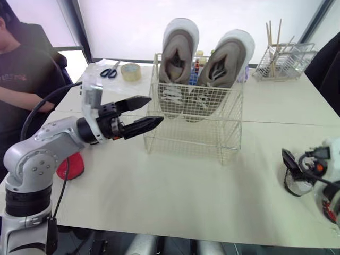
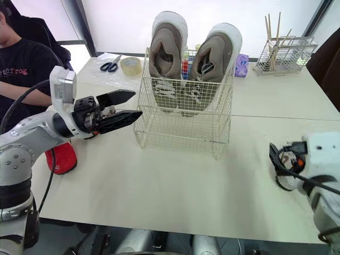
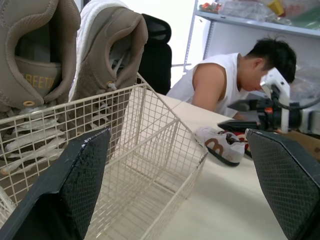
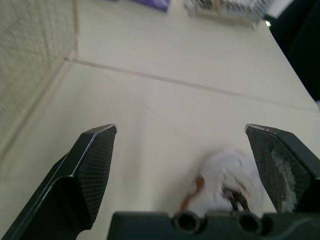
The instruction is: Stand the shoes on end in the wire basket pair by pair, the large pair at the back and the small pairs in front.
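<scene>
Cream wire forms the basket [image 1: 186, 139], which stands near the middle of the pale tabletop [image 1: 175, 196], somewhat closer to its far edge. Two large taupe shoes stand on end along the basket's rear wall, heels up and toes down. The left shoe [image 1: 178, 53] and the right shoe [image 1: 226, 62] are side by side, with their white soles facing away from the robot.

The left claw [image 1: 156, 109] hangs just beside the basket's left wall, its two black fingers spread apart and holding nothing. The right claw [image 4: 180, 128] is near the tabletop's right edge, toward the front. It too is released, with its fingers wide apart. A small white shoe [image 3: 221, 144] with brown marks lies on the tabletop beneath it. I cannot tell if the fingers touch it.

Blue-handled scissors [image 1: 109, 71] and a roll of tape [image 1: 130, 71] lie toward the far left corner. A second wire rack [image 1: 284, 61] holding wooden sticks sits at the far right corner. A red object [image 1: 70, 167] sits at the left edge. A person in a dark T-shirt [image 1: 21, 79] sits beyond that edge.
</scene>
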Robot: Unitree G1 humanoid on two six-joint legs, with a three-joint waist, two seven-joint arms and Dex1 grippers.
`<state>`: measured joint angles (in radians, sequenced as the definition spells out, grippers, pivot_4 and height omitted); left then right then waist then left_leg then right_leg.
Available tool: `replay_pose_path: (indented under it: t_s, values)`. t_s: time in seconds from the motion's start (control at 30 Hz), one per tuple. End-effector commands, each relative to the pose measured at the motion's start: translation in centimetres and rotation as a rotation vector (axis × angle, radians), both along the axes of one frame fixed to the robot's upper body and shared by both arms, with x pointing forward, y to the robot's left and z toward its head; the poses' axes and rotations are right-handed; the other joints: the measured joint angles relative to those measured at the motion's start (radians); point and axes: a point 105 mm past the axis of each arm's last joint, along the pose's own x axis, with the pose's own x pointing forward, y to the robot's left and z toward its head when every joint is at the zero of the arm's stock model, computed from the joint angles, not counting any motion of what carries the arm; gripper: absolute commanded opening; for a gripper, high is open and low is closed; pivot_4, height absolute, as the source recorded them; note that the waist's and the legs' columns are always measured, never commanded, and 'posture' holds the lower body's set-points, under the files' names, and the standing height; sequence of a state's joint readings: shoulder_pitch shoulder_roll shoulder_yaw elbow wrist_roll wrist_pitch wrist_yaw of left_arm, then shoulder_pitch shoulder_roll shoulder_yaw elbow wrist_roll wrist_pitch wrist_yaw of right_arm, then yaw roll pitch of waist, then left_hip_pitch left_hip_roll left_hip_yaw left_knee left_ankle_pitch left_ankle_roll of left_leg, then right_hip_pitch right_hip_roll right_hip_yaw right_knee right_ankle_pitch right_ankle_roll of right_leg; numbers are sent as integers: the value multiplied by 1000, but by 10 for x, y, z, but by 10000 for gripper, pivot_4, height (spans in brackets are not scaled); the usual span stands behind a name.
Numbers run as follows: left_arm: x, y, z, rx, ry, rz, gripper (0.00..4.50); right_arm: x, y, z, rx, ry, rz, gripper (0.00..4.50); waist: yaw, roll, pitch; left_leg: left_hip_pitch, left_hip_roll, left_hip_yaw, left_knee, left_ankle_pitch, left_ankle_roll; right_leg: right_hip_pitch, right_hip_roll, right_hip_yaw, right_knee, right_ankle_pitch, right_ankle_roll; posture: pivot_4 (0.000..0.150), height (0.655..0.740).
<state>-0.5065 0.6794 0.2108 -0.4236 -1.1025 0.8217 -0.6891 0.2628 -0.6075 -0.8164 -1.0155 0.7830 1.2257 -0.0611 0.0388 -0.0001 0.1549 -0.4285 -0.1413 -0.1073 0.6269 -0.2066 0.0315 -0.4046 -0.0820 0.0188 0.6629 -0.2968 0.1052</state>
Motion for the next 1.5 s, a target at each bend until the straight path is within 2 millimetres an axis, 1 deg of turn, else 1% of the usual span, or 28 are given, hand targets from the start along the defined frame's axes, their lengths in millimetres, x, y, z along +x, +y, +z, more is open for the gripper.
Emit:
replay_pose_path:
  t_s: [0.03, 0.1, 0.17, 0.2, 0.33, 0.43, 0.57, 0.73, 0.9, 1.03, 1.13, 1.37, 1.5]
  values:
    - [-7, -5, 9, 0, -42, -24, 44688, -15, 4, -3, 47, -32, -38, 45000, -2, 0, 0, 0, 0, 0, 0, 0, 0, 0, 0, 0, 0, 0, 0, 1500, 7400]
    - [-6, -6, 10, 6, -44, -26, 44688, -26, 5, -18, 109, 13, -85, 45000, -2, 0, 0, 0, 0, 0, -1, 0, 0, 0, 0, 0, 0, 0, 0, 1500, 7400]
    - [-6, -7, 11, 9, -46, -29, 44688, -31, 9, -24, 149, 37, -104, 45000, -1, 0, 0, 0, 0, 0, -1, 0, 0, 0, 0, 0, 0, -1, -1, 1500, 7400]
    - [-5, -7, 11, 9, -48, -31, 44688, -35, 9, -29, 171, 51, -129, 45000, -2, 0, 0, 0, 0, 0, -1, 0, 0, 0, 0, 0, 0, -2, -4, 1500, 7400]
    - [-4, -10, 13, 12, -55, -38, 44688, -44, 10, -40, 226, 89, -207, 45000, -2, 0, 0, 1, 0, 0, -1, 0, 0, 0, 0, 0, -1, -3, -4, 1500, 7400]
    - [-4, -11, 12, 20, -60, -41, 44688, -38, 15, -43, 246, 86, -208, 45000, -3, 0, 0, 1, 1, 0, -1, 0, 0, 0, 0, 0, -1, -4, -5, 1500, 7400]
    - [-3, -11, 13, 21, -64, -35, 44688, -28, 18, -49, 297, 92, -225, 45000, -2, 0, 1, 1, 1, 0, -1, 0, 0, -1, 0, 0, -1, -4, -5, 1500, 7400]
    - [-4, -11, 13, 29, -72, -20, 44688, -18, 12, -58, 335, 112, -278, 45000, 0, -1, 1, 1, 1, 0, -2, 0, 0, -1, 0, 0, -4, -4, -5, 1500, 7400]
    - [-5, -12, 13, 35, -80, -5, 44688, -11, 4, -60, 316, 119, -315, 45000, -1, -1, 1, 1, 1, 0, -3, 0, 0, -1, 0, 0, -4, -4, -5, 1500, 7400]
    - [-6, -11, 13, 42, -83, 7, 44688, -12, 3, -59, 308, 122, -327, 45000, 0, -1, 1, 1, 1, 0, -3, 0, 0, 0, 0, 0, -4, -4, -5, 1500, 7400]
    - [-7, -12, 13, 43, -84, 10, 44688, -15, -3, -61, 312, 126, -369, 45000, -1, -1, 1, 1, 1, 0, -3, 0, 0, 0, 0, 0, -4, -4, -5, 1500, 7400]
    - [-8, -13, 13, 44, -88, 18, 44688, -15, -6, -54, 277, 96, -376, 45000, -1, -1, 1, 1, 1, 0, -4, 0, 0, 0, 0, 0, -4, -4, -5, 1500, 7400]
    - [-7, -13, 15, 43, -91, 19, 44688, -16, -13, -57, 278, 101, -406, 45000, -1, -1, 1, 1, 1, 0, -4, 0, 0, 0, 0, 0, -4, -4, -5, 1500, 7400]
